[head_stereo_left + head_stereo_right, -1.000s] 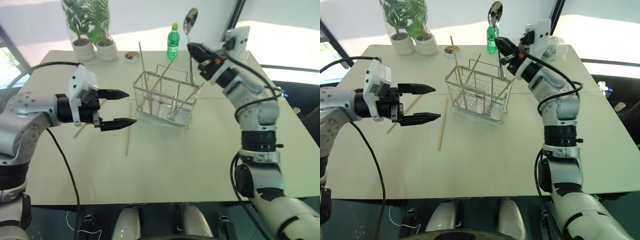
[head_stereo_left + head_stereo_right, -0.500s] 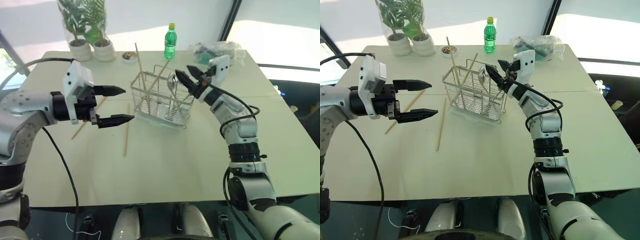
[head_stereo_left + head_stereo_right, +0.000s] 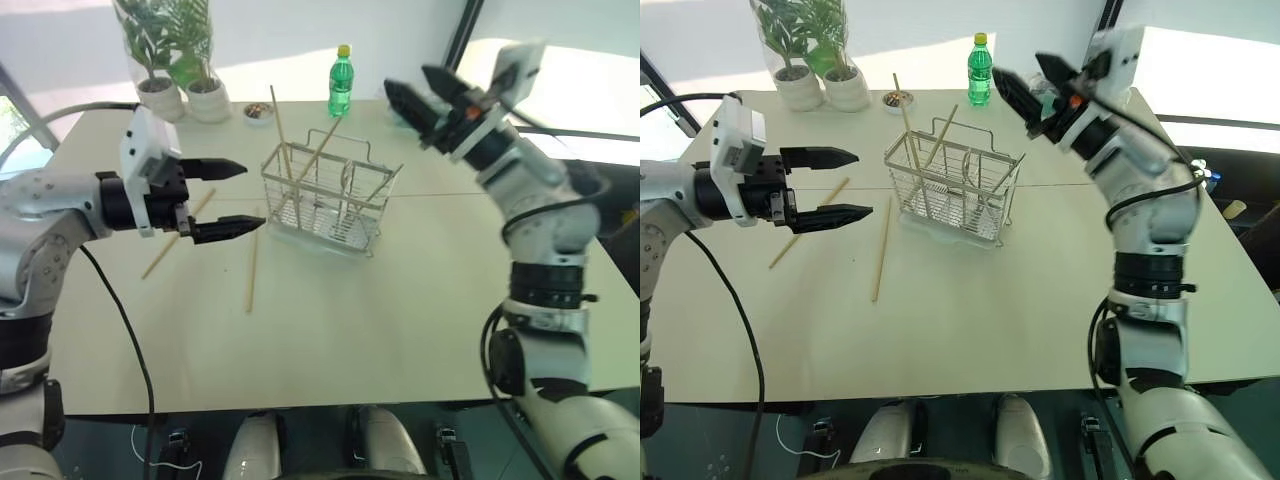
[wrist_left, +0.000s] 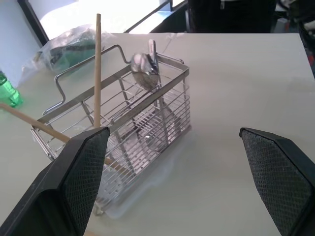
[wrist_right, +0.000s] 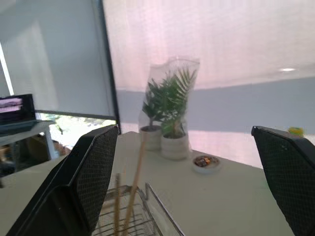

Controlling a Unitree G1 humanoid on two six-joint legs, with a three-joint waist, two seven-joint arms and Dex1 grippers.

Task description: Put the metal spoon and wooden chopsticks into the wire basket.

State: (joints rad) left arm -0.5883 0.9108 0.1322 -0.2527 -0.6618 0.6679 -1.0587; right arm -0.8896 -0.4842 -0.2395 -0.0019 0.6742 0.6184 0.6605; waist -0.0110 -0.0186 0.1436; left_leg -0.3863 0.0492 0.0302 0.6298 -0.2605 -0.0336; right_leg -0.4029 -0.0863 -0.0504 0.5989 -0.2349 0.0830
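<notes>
The wire basket (image 3: 325, 200) stands mid-table. The metal spoon (image 4: 145, 73) sits inside it, bowl up, leaning at the rim. Two wooden chopsticks (image 3: 280, 135) stand tilted in the basket, and two more chopsticks (image 3: 253, 262) lie flat on the table to its left. My left gripper (image 3: 250, 197) hovers open left of the basket, pointing at it, with nothing between its fingers. My right gripper (image 3: 407, 80) is raised above and to the right of the basket, open and empty.
A green bottle (image 3: 343, 82), a small dish (image 3: 262, 113) and two potted plants (image 3: 180, 70) stand along the table's far edge. A crumpled plastic bag (image 4: 74, 44) lies at the far right.
My right gripper carried the spoon down into the basket, opened and let it go, then rose back up and to the right. The left gripper has stayed open in place.
</notes>
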